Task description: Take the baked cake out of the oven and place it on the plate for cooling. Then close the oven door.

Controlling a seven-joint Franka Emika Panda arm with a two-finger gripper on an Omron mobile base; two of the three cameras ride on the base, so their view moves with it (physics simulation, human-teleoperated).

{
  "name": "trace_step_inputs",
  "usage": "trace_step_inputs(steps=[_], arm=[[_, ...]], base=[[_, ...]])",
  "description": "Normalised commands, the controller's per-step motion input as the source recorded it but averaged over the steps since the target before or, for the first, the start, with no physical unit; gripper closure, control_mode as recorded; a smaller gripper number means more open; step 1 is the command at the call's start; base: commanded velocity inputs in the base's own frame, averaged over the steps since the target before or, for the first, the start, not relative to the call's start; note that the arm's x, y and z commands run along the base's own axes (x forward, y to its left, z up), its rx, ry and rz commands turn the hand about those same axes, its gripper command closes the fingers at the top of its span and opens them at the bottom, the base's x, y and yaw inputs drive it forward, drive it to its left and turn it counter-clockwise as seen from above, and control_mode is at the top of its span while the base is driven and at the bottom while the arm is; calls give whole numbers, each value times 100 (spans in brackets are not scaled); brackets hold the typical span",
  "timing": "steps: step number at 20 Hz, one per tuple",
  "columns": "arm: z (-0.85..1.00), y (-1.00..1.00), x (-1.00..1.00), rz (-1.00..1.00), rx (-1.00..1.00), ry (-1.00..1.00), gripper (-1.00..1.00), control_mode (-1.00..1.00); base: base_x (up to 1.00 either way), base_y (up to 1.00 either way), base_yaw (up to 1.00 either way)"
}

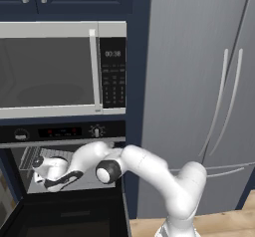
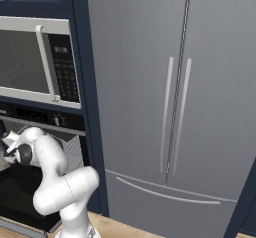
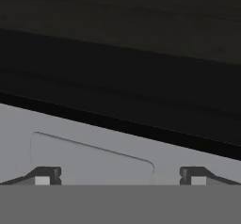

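The oven (image 1: pixel 64 131) sits under the microwave, with its wire racks (image 1: pixel 31 157) showing in the lit cavity. The oven door (image 1: pixel 60 215) hangs open and lies flat below the cavity; it is also seen as the oven door (image 2: pixel 20 194). My gripper (image 1: pixel 39 174) reaches in front of the cavity's left side, just above the door, and sits at the left edge as gripper (image 2: pixel 4 149). In the hand view the fingertips (image 3: pixel 44 176) stand wide apart, open, with nothing between them, facing a grey panel (image 3: pixel 94 152) under a black band. The cake and the plate are out of view.
A grey-fronted microwave (image 1: pixel 50 71) sits directly above the oven. A tall steel fridge (image 1: pixel 199 81) with two long handles stands to the right, behind a dark blue cabinet post (image 1: pixel 134 106). Wooden floor (image 1: pixel 224 221) lies at the lower right.
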Motion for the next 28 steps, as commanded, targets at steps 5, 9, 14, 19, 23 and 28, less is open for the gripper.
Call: trace_step_inputs(steps=[5, 9, 14, 19, 23, 28], arm=[[38, -17, -59, 0, 5, 3, -100, -100], [25, -33, -64, -7, 13, 0, -100, -100], [27, -43, -52, -10, 20, 3, -100, -100], [28, -39, -48, -4, 25, 2, -100, -100], [32, -24, -45, -4, 19, 3, -100, -100], [38, -12, -46, -2, 11, 4, -100, -100]], base=[[0, 0, 0], [0, 0, 0], [0, 0, 0], [0, 0, 0], [0, 0, 0], [0, 0, 0]])
